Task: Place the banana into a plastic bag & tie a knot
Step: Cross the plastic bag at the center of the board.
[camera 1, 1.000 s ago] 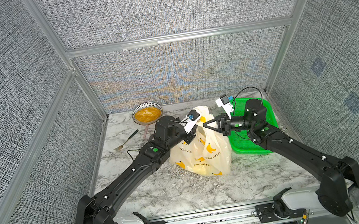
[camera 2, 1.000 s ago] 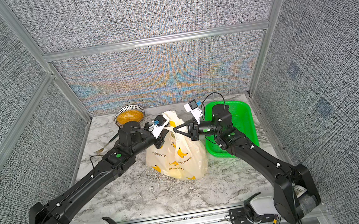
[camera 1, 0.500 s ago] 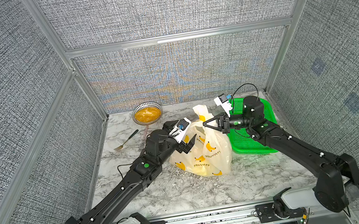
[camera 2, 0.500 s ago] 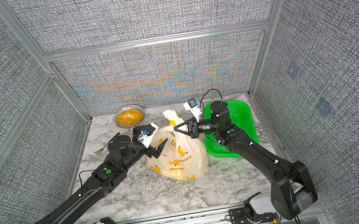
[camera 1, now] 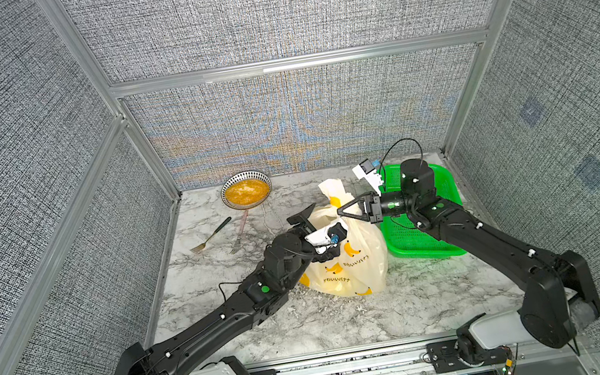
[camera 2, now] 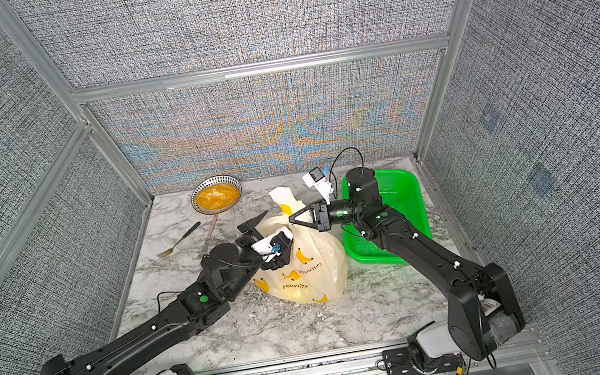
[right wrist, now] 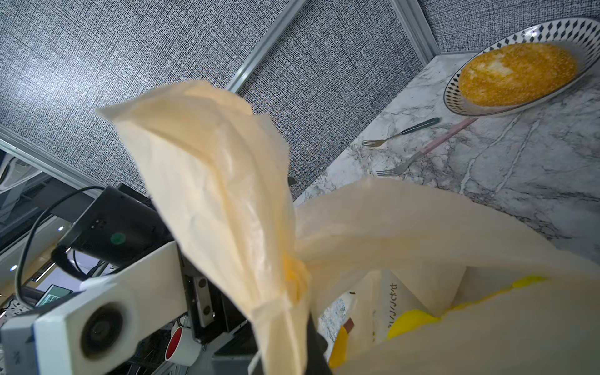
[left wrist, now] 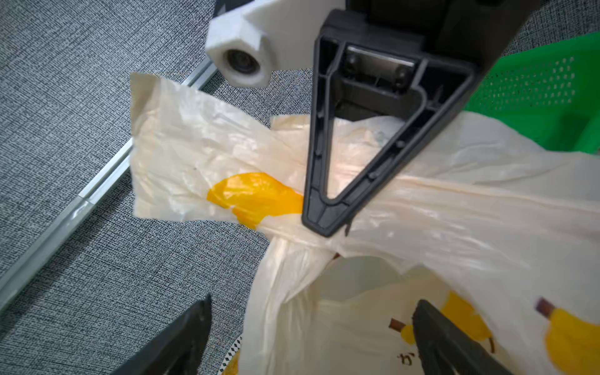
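Over the marble tabletop (camera 1: 410, 301), left claw (left wrist: 315, 300) now gapes wide; right claw (camera 1: 339, 211) still pinches the plastic bag (camera 1: 359, 264).

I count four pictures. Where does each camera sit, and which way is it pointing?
Top views: twin cameras high above the front, looking down at the table; the left arm and right arm both show.
Left wrist: on the left arm, looking past its open left gripper at the plastic bag and the right gripper, shut on a handle.
Right wrist: on the right arm, looking over the bag towards the plate and forks; its own finger and the left arm show.
Shared: both wrist views see the pinched handle.
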### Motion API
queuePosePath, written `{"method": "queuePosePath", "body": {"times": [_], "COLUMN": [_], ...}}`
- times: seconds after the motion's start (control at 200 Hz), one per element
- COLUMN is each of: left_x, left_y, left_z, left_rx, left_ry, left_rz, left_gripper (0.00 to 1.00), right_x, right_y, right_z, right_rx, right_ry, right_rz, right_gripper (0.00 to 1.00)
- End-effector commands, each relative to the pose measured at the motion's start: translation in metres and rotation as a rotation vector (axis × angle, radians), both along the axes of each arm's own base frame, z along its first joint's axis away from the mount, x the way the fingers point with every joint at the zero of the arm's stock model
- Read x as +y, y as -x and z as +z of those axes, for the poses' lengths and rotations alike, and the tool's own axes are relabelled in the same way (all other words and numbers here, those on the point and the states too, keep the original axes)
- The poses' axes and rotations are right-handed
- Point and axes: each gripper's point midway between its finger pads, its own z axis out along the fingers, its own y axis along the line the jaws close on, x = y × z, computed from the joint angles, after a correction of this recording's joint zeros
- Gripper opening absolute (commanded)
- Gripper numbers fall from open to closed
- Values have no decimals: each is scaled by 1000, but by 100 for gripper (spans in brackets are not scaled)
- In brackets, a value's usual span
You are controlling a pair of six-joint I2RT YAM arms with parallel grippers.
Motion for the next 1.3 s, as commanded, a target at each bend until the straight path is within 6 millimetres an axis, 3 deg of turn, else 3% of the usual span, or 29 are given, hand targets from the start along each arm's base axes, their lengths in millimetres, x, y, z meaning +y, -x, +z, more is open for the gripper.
{"method": "queuePosePath", "body": {"times": [0.0, 0.165, 0.521, 0.771, 1.056, 1.166, 1.296], "left_x": [-4, -12, -25, -16, -21, -24, -29], "left_y": [-8, -19, 1, 13, 15, 3, -9], "left_z": [31, 22, 28, 40, 14, -4, -11], "left_rx": [-149, -142, -201, -201, -130, -126, -131], "left_ry": [-2, -133, -144, -106, -199, -311, -378], "left_rz": [18, 39, -68, -81, -114, -84, -54], "left_gripper": [99, 100, 99, 100, 100, 99, 95], "right_x": [0, -1, -4, -6, -5, -3, -1], "right_y": [4, 5, 3, -2, 0, 4, 9], "right_z": [1, -1, -16, -17, -18, -17, -20], "right_rx": [24, 30, 103, 120, 129, 130, 137], "right_ry": [2, 5, 41, 39, 41, 37, 45], "right_rz": [7, 0, -10, -20, 0, 16, 32], "right_gripper": [0, 0, 0, 0, 0, 0, 0]}}
